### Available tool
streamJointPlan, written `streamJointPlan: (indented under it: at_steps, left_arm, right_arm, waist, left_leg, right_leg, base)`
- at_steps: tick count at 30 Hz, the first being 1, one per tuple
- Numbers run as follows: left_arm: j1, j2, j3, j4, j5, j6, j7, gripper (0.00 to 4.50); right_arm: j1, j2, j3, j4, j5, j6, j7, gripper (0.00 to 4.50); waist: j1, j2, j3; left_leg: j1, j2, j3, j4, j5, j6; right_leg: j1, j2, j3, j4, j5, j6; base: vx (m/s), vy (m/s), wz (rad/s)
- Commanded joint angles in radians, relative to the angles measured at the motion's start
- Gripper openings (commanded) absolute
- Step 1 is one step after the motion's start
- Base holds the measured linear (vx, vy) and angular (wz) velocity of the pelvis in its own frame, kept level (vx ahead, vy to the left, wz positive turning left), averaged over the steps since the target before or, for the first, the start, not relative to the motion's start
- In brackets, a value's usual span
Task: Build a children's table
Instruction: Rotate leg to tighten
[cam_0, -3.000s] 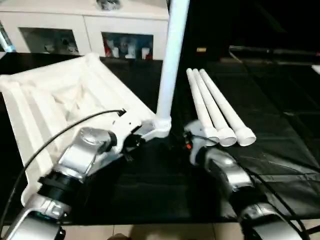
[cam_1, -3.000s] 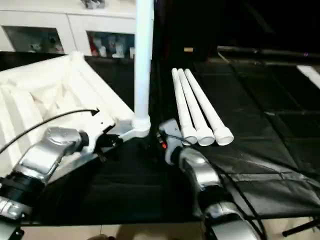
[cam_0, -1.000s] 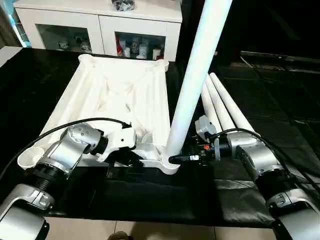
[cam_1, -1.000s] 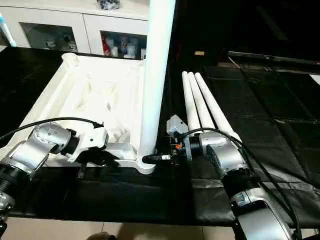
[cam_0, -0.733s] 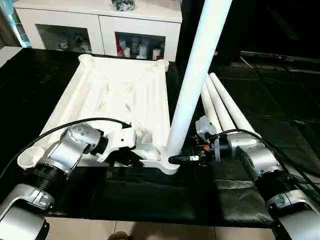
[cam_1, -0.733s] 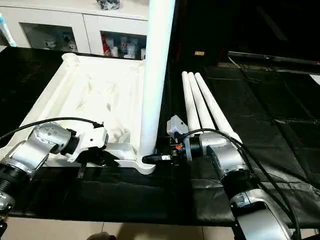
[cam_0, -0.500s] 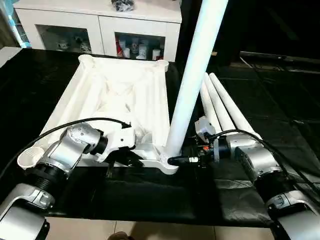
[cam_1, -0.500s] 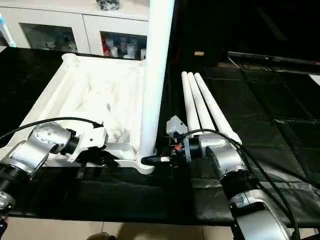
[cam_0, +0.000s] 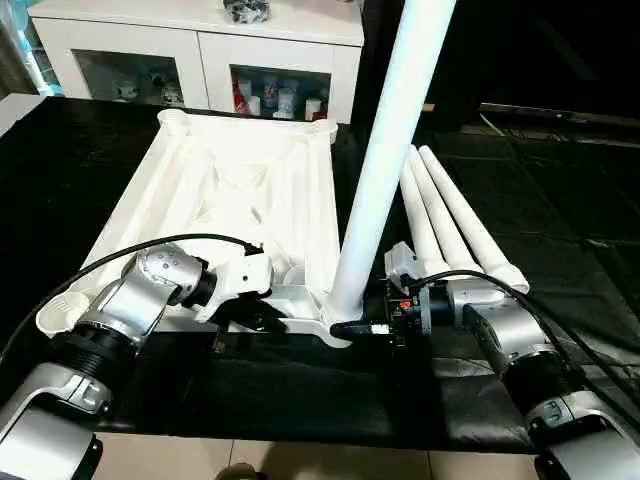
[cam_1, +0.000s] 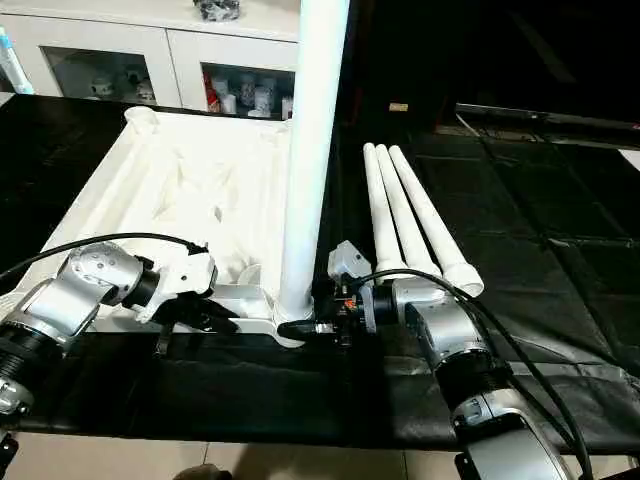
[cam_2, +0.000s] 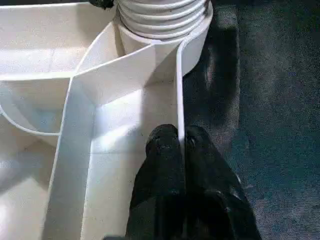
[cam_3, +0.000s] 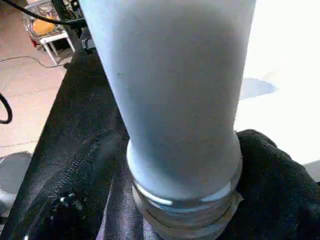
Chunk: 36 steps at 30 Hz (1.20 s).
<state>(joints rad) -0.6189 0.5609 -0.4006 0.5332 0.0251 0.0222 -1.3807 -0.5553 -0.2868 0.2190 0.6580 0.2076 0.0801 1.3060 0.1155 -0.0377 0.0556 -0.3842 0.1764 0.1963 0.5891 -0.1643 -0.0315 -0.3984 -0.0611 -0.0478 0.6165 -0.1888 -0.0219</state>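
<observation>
Pinching the near edge wall of the table top (cam_0: 240, 190), your left gripper (cam_2: 181, 145) is steadying it; your right gripper (cam_0: 362, 327) is clasping the upright leg (cam_0: 385, 170) at the near-right socket. Keep it vertical while you are turning the threads home.

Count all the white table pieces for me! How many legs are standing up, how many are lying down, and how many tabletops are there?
Legs standing up in a corner socket: 1
Legs lying on the black mat: 3
Tabletops, upside down: 1
Total: 5 white pieces
</observation>
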Motion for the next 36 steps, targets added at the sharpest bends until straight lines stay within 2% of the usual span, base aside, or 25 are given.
streamJointPlan:
  at_steps: [1,3,6,12,14,17,18,19,20,21,22,23,24,25,26,27,30,31,32,34,36]
  left_arm:
    - [-0.018,-0.003,-0.022,-0.002,0.023,-0.016,-0.015,0.00]
    - [-0.018,-0.003,-0.022,-0.002,0.023,-0.016,-0.015,0.00]
    - [-0.016,-0.003,-0.022,-0.002,0.022,-0.016,-0.018,0.00]
    - [-0.007,-0.007,-0.014,-0.007,0.014,0.005,-0.018,0.00]
    - [0.008,-0.020,0.006,-0.022,-0.004,0.053,0.009,0.00]
    - [0.024,-0.054,0.043,-0.041,-0.025,0.133,0.087,0.00]
    - [0.029,-0.074,0.061,-0.047,-0.032,0.169,0.133,0.00]
    - [0.032,-0.089,0.074,-0.051,-0.035,0.192,0.167,0.00]
    - [0.030,-0.130,0.108,-0.063,-0.046,0.263,0.251,0.00]
    - [0.030,-0.130,0.108,-0.063,-0.046,0.263,0.251,0.00]
    - [0.028,-0.157,0.130,-0.071,-0.052,0.310,0.306,0.00]
    - [0.021,-0.192,0.159,-0.083,-0.068,0.370,0.362,0.00]
    - [0.008,-0.233,0.191,-0.095,-0.080,0.427,0.430,0.00]
    - [0.008,-0.233,0.191,-0.095,-0.080,0.427,0.430,0.00]
    - [-0.004,-0.268,0.216,-0.105,-0.087,0.473,0.486,0.00]
    - [-0.016,-0.311,0.242,-0.123,-0.088,0.521,0.552,0.00]
    - [-0.024,-0.370,0.263,-0.168,-0.077,0.582,0.627,0.00]
    - [-0.022,-0.385,0.260,-0.191,-0.065,0.596,0.643,0.00]
    - [-0.018,-0.392,0.247,-0.214,-0.047,0.602,0.649,0.00]
    - [-0.007,-0.387,0.226,-0.238,-0.024,0.610,0.657,0.00]
    - [0.002,-0.368,0.219,-0.230,-0.010,0.592,0.658,0.00]
  right_arm:
    - [0.004,-0.001,-0.009,-0.004,0.017,0.010,0.007,3.28]
    - [0.005,-0.001,-0.010,-0.004,0.019,0.011,0.008,3.01]
    - [0.013,0.000,-0.010,-0.005,0.021,0.015,0.015,2.86]
    - [0.034,0.002,-0.009,-0.013,0.018,0.023,0.022,2.78]
    - [0.061,0.012,-0.014,-0.036,0.030,0.048,0.008,2.78]
    - [0.095,0.043,-0.029,-0.052,0.040,0.084,-0.065,2.78]
    - [0.105,0.064,-0.037,-0.050,0.034,0.096,-0.123,2.78]
    - [0.110,0.081,-0.042,-0.044,0.027,0.100,-0.169,2.78]
    - [0.107,0.125,-0.050,-0.015,0.005,0.103,-0.278,2.78]
    - [0.107,0.125,-0.050,-0.015,0.005,0.103,-0.278,2.78]
    - [0.103,0.154,-0.055,0.005,-0.010,0.104,-0.349,2.78]
    - [0.085,0.192,-0.066,0.039,-0.020,0.107,-0.430,2.77]
    - [0.057,0.239,-0.088,0.081,-0.017,0.119,-0.514,2.77]
    - [0.057,0.239,-0.088,0.081,-0.017,0.119,-0.514,2.77]
    - [0.025,0.283,-0.115,0.125,-0.006,0.128,-0.591,2.77]
    - [-0.012,0.327,-0.139,0.173,0.001,0.134,-0.672,2.77]
    - [-0.057,0.369,-0.152,0.232,-0.016,0.140,-0.775,2.77]
    - [-0.068,0.378,-0.152,0.249,-0.025,0.133,-0.797,2.77]
    - [-0.075,0.382,-0.149,0.261,-0.035,0.120,-0.813,2.77]
    - [-0.076,0.388,-0.160,0.258,-0.033,0.099,-0.817,3.33]
    - [-0.070,0.389,-0.176,0.242,-0.016,0.090,-0.802,3.50]
  waist:
    - [-0.002,0.023,-0.070]
    - [-0.002,0.023,-0.070]
    - [0.000,0.025,-0.070]
    - [0.000,0.026,-0.070]
    - [0.002,0.028,-0.069]
    - [0.001,0.026,-0.067]
    - [0.001,0.028,-0.064]
    - [-0.006,0.027,-0.061]
    - [-0.009,0.025,-0.058]
    - [-0.017,0.024,-0.053]
    - [-0.019,0.024,-0.050]
    - [-0.038,0.022,-0.042]
    - [-0.043,0.020,-0.042]
    - [-0.050,0.017,-0.043]
    - [-0.056,0.016,-0.045]
    - [-0.069,0.015,-0.046]
    - [-0.077,0.027,-0.045]
    - [-0.082,0.026,-0.049]
    - [-0.082,0.030,-0.053]
    - [-0.080,0.030,-0.055]
    - [-0.078,0.027,-0.057]
  left_leg:
    - [0.035,0.066,-0.027,-0.072,-0.269,-0.029]
    - [0.034,0.066,-0.027,-0.071,-0.266,-0.027]
    - [0.035,0.066,-0.027,-0.071,-0.268,-0.027]
    - [0.035,0.067,-0.028,-0.073,-0.274,-0.029]
    - [0.037,0.068,-0.027,-0.073,-0.275,-0.031]
    - [0.035,0.067,-0.027,-0.075,-0.284,-0.032]
    - [0.037,0.068,-0.029,-0.076,-0.306,-0.039]
    - [0.039,0.065,-0.032,-0.080,-0.346,-0.051]
    - [0.040,0.063,-0.034,-0.081,-0.368,-0.057]
    - [0.043,0.061,-0.037,-0.082,-0.402,-0.069]
    - [0.047,0.061,-0.041,-0.082,-0.426,-0.073]
    - [0.056,0.057,-0.051,-0.081,-0.495,-0.087]
    - [0.056,0.054,-0.056,-0.079,-0.506,-0.086]
    - [0.053,0.053,-0.057,-0.079,-0.506,-0.087]
    - [0.050,0.050,-0.062,-0.080,-0.502,-0.078]
    - [0.049,0.054,-0.063,-0.081,-0.505,-0.079]
    - [0.049,0.052,-0.069,-0.082,-0.519,-0.074]
    - [0.043,0.054,-0.069,-0.086,-0.505,-0.069]
    - [0.039,0.057,-0.067,-0.089,-0.489,-0.064]
    - [0.037,0.058,-0.059,-0.088,-0.452,-0.050]
    - [0.029,0.054,-0.052,-0.087,-0.399,-0.026]
  right_leg:
    - [0.039,-0.088,0.044,-0.063,-0.152,-0.239]
    - [0.039,-0.088,0.043,-0.063,-0.143,-0.241]
    - [0.038,-0.088,0.043,-0.063,-0.143,-0.243]
    - [0.039,-0.088,0.043,-0.063,-0.143,-0.243]
    - [0.037,-0.087,0.043,-0.063,-0.134,-0.245]
    - [0.038,-0.088,0.044,-0.065,-0.151,-0.245]
    - [0.034,-0.091,0.044,-0.069,-0.187,-0.242]
    - [0.033,-0.093,0.045,-0.075,-0.255,-0.231]
    - [0.032,-0.094,0.045,-0.082,-0.306,-0.218]
    - [0.029,-0.097,0.045,-0.088,-0.393,-0.198]
    - [0.026,-0.101,0.044,-0.097,-0.455,-0.182]
    - [0.018,-0.104,0.038,-0.113,-0.607,-0.139]
    - [0.021,-0.106,0.031,-0.120,-0.654,-0.118]
    - [0.025,-0.106,0.029,-0.120,-0.676,-0.106]
    - [0.028,-0.106,0.018,-0.130,-0.697,-0.084]
    - [0.026,-0.111,0.011,-0.124,-0.682,-0.089]
    - [0.028,-0.111,0.003,-0.132,-0.659,-0.085]
    - [0.034,-0.109,0.002,-0.127,-0.594,-0.102]
    - [0.037,-0.107,0.002,-0.123,-0.530,-0.114]
    - [0.035,-0.108,0.007,-0.118,-0.434,-0.141]
    - [0.041,-0.109,0.010,-0.111,-0.368,-0.162]
  base:
    - [0.000,0.000,0.00]
    - [0.000,0.000,0.00]
    - [0.000,0.000,0.00]
    - [0.000,0.000,0.00]
    - [0.000,0.000,0.00]
    - [0.000,0.000,0.00]
    - [0.000,0.000,0.00]
    - [0.000,0.000,0.00]
    - [0.000,0.000,0.00]
    - [0.000,0.000,0.00]
    - [0.000,0.000,0.00]
    - [0.000,0.000,0.00]
    - [0.000,0.000,0.00]
    - [-0.042,0.034,-0.18]
    - [-0.042,0.034,-0.18]
    - [0.000,0.000,0.00]
    - [0.000,0.000,0.00]
    - [0.000,0.000,0.00]
    - [0.000,0.000,0.00]
    - [0.000,0.000,0.00]
    - [0.000,0.000,0.00]
